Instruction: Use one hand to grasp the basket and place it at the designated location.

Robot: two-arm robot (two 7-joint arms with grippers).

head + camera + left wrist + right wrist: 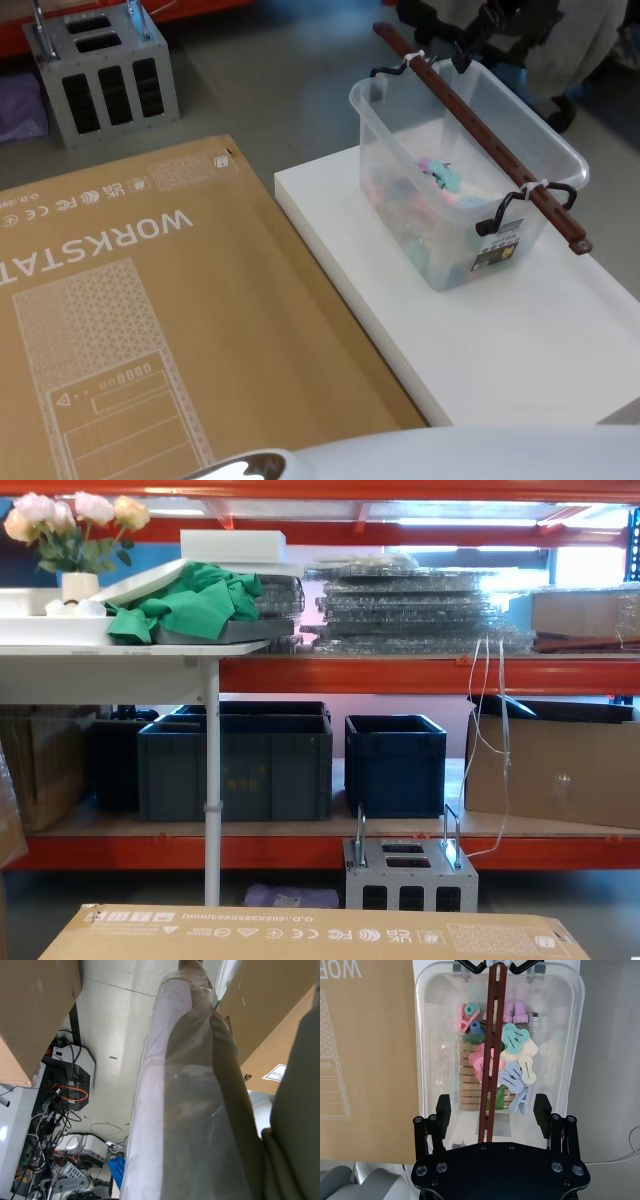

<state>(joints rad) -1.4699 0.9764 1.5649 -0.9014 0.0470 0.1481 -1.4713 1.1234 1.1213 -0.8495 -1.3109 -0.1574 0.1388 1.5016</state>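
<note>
Your right gripper (492, 1110) hangs over the basket (462, 180), jaws spread either side of the handle (491, 1055), not touching. The basket sits near the white surface's (540, 340) far edge, with bare surface in front; a cardboard box (150, 330) borders its left.

Black screw-studded right claw (492, 1110)

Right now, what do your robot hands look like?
My right hand is glossy black, with a wide flat body dotted with round shiny screws and two chunky black fingers, each ending in a squarish pad. My left arm looks wrapped in a clear, crinkly plastic cover.
</note>
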